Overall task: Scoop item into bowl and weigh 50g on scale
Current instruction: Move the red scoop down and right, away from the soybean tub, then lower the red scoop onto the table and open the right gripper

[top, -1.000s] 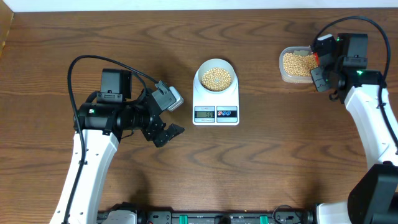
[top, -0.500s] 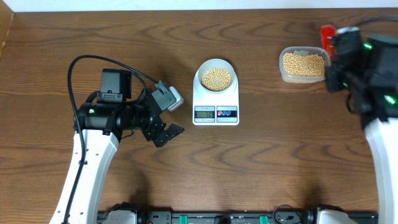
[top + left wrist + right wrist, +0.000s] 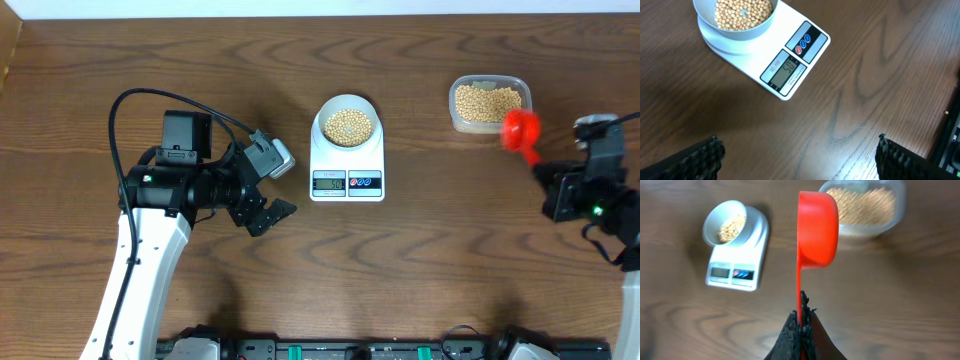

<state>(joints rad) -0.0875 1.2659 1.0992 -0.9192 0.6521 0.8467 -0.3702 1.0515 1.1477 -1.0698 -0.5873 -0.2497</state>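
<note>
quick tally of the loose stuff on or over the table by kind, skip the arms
bowl: 1
clear tub: 1
scale: 1
red scoop: 1
total: 4

The brown wood-grain table (image 3: 420, 250) carries tan-yellow beans (image 3: 348, 125) in a pale bowl (image 3: 322, 118) and a white scale (image 3: 330, 160) with a grey display (image 3: 329, 181); at the scale's three o'clock, my right gripper holds up a red scoop (image 3: 520, 128).

Bowl (image 3: 347, 104) sits on scale (image 3: 322, 160), mid-table, beans (image 3: 348, 126) in it. Tub (image 3: 453, 102) holding more beans lies to the right, further back. My left gripper (image 3: 283, 190) is left of the scale, apart. My right gripper (image 3: 560, 190) is right of and before the tub, scoop (image 3: 520, 128) between them.
</note>
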